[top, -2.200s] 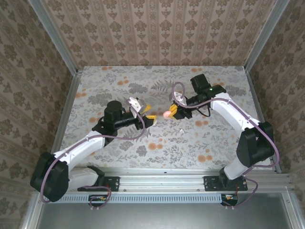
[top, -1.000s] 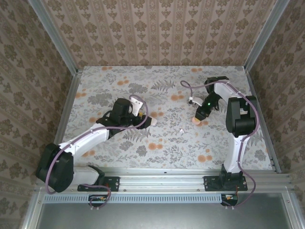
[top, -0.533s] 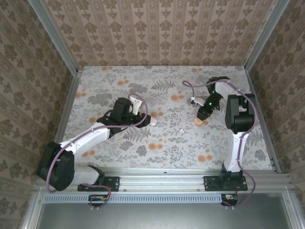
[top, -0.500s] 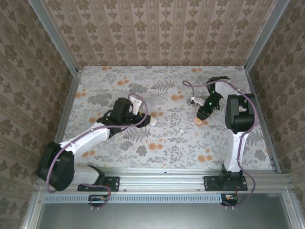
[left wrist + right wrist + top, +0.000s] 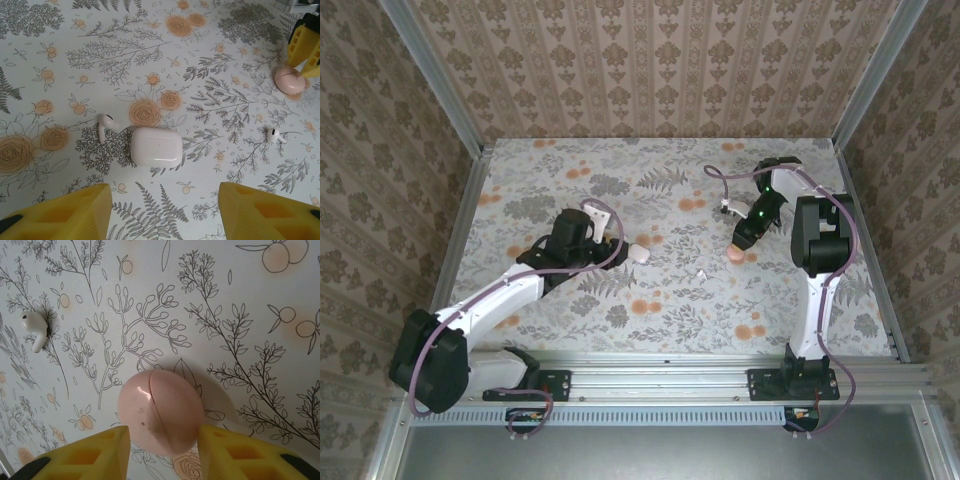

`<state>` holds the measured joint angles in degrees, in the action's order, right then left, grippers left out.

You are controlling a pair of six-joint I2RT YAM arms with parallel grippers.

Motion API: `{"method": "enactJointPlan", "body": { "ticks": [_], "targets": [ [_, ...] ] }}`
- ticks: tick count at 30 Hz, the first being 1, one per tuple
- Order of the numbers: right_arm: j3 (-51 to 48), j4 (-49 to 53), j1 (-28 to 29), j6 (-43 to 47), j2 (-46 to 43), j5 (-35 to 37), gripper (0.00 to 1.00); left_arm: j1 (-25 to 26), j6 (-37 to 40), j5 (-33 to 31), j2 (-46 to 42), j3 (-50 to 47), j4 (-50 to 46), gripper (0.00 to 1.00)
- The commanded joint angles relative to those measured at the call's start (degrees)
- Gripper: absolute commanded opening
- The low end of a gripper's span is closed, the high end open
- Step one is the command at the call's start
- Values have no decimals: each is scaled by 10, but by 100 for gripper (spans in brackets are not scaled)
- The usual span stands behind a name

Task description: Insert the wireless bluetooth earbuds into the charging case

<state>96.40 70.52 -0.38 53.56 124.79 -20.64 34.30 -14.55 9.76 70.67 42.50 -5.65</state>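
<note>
The charging case, white and glossy with its lid shut, lies on the floral table; in the top view the case sits just right of my left gripper. One of the earbuds lies close to the case's left side. The other earbud lies farther right, also seen as a white speck from the right wrist. My left gripper hangs open above the table just short of the case, with nothing between its fingers. My right gripper is open, its fingers flanking a pink disc.
The pink round disc rests on the table under the right gripper, right of the far earbud. Patterned walls with metal rails enclose the table on three sides.
The right jaws have spread apart from the pink disc, which now lies on the table. The left arm has drawn back a little from the case.
</note>
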Motion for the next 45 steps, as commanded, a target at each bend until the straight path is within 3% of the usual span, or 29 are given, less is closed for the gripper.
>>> {"method": "enactJointPlan", "body": {
  "ticks": [1, 13, 17, 22, 26, 36, 45],
  "targets": [
    [8, 2, -3, -14, -12, 9, 44, -5, 13, 5, 11, 31, -39, 59],
    [-79, -120, -4, -147, -186, -68, 53, 0, 10, 10, 62, 185, -269, 58],
    [-169, -208, -2, -244, -282, -137, 55, 3, 26, 12, 114, 285, -422, 57],
    [-325, -371, 15, -394, -400, -190, 59, 17, 57, -9, 171, 381, -527, 56],
    [-426, -476, 41, -457, -473, -222, 59, 28, 79, -16, 235, 464, -604, 56],
    [-487, -559, 140, -548, -532, -176, 60, 49, 112, -37, 370, 585, -692, 63],
    [-533, -581, 153, -587, -574, -153, 60, 50, 123, -46, 445, 620, -692, 67]
  ]
}}
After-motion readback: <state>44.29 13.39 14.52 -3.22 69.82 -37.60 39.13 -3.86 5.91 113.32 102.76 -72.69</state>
